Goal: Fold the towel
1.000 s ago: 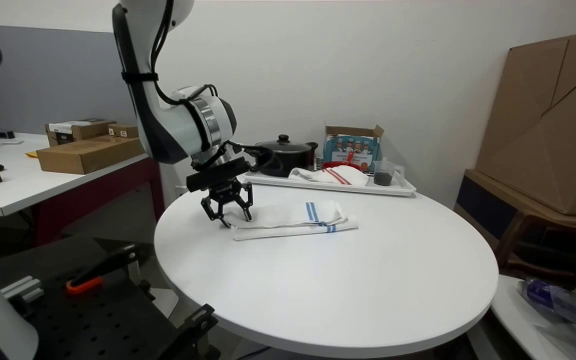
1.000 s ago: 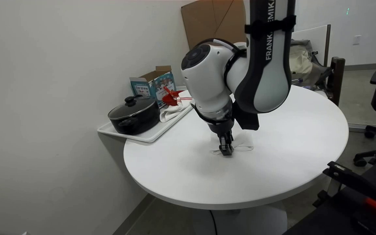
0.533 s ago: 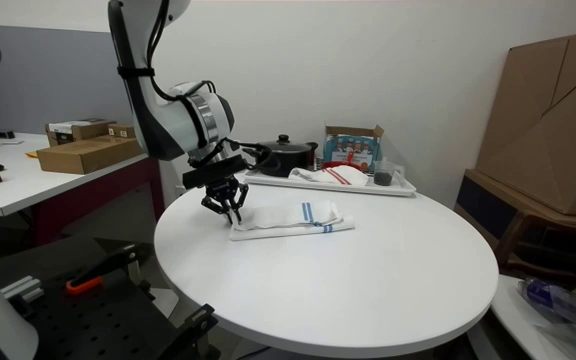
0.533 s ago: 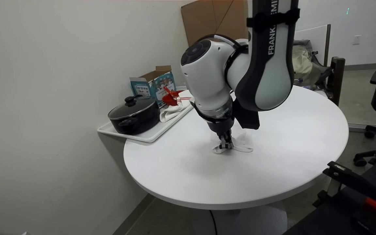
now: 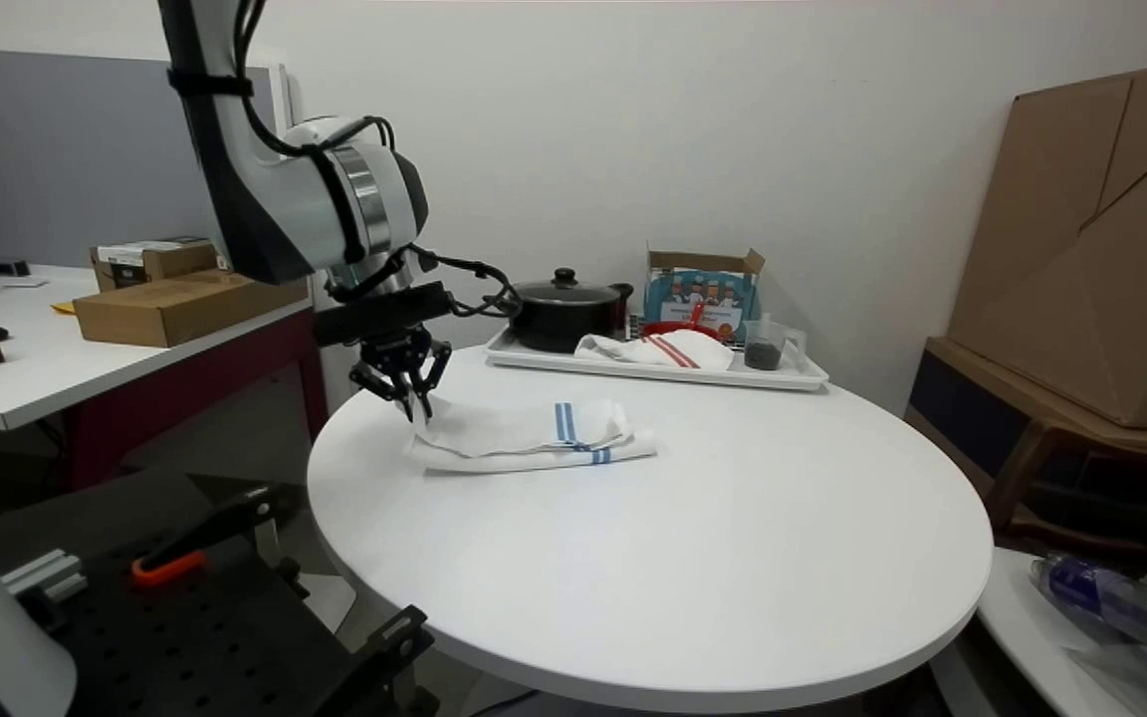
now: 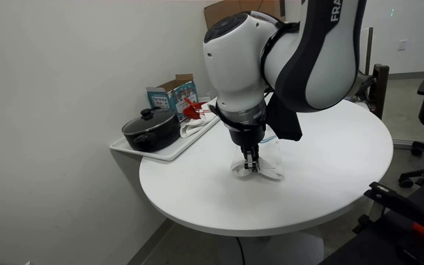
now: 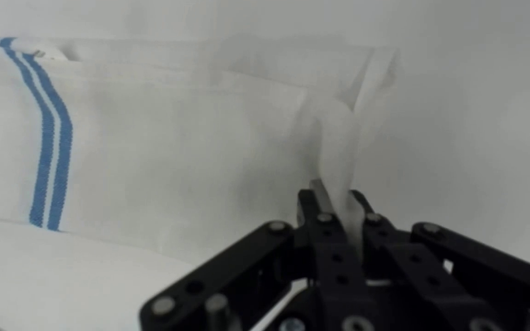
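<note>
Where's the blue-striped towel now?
In an exterior view, the blue-striped towel lies left of centre on the round table, its left end pinched between the fingers, the tray behind.

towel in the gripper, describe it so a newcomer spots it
Find the round white table. There, the gripper pinches one end of a folded white towel. Its blue stripes set it apart from the red-striped cloth on the tray.

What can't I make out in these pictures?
Layers of towel gripped: hidden by the gripper, wrist view.
Its far end: cut off by the left edge, wrist view.
Contents of the pot: hidden by the lid, both exterior views.
Fine print on the box: too small, both exterior views.
Top of the arm: beyond the top edge, both exterior views.
</note>
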